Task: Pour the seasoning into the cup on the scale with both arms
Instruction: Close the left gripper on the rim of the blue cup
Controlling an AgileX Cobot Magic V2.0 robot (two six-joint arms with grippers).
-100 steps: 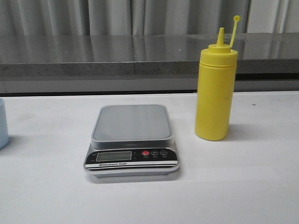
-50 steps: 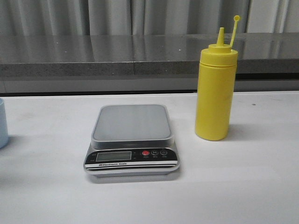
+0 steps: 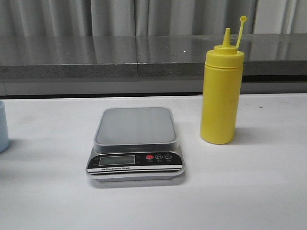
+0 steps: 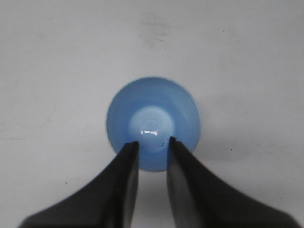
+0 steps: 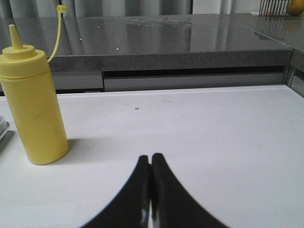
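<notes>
Pale blue cup upright on white worktop, directly under left gripper, fingers slightly apart above its near rim. Right gripper pressed together, well apart from yellow seasoning bottle.

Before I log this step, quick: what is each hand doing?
Left hand: partly open above the cup, holding nothing.
Right hand: closed, empty, apart from the seasoning bottle.

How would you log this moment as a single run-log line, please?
left gripper: above cup, partly open, not gripping | right gripper: shut, empty, off bottle | scale: platform bare | pour: not started
</notes>
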